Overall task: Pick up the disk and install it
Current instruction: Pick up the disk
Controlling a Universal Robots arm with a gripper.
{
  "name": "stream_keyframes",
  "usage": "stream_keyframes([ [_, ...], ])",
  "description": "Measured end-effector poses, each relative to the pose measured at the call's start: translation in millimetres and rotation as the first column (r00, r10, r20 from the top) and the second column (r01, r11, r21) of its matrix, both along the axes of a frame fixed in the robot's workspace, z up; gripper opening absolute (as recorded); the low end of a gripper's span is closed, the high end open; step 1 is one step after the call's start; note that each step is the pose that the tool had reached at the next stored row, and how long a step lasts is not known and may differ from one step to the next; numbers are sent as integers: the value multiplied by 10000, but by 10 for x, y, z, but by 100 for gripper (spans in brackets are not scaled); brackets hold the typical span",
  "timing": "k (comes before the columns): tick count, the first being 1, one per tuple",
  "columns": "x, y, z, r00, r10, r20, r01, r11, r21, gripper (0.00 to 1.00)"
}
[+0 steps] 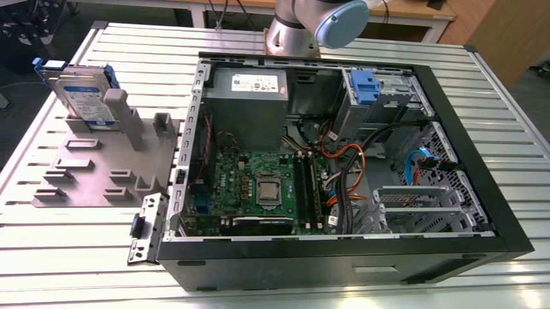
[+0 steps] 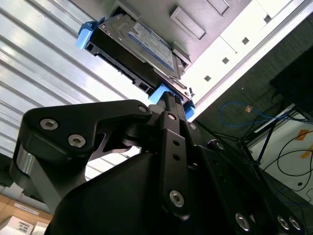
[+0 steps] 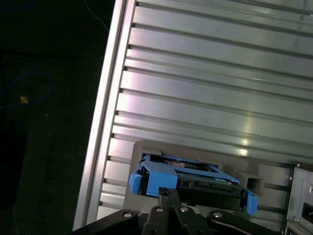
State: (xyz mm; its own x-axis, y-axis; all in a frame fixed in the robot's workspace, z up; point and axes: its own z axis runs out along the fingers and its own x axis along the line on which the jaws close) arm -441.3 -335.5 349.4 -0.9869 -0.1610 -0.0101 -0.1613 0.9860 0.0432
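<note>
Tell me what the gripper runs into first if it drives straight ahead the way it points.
Most likely the disk: in both wrist views the gripper aims at its near blue rail. The gap between them is hard to judge.

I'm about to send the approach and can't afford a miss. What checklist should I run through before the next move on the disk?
1. Disk upright in the grey fixture: ok.
2. Space above the disk unobstructed in the exterior view: ok.
3. Pincer pointed toward the disk in both wrist views: ok.
4. Disk gripped: not ok; it stands alone in the fixture.
5. Computer case open, inside exposed: ok.
6. Drive bay free to take the disk: cannot tell; a blue bracket sits there and loose cables lie beside it.
</note>
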Motion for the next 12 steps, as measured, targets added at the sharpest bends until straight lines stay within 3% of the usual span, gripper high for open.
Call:
stream_keyframes([
  [12,0,0,0,9999,163,-1,-163,9999,0,11],
])
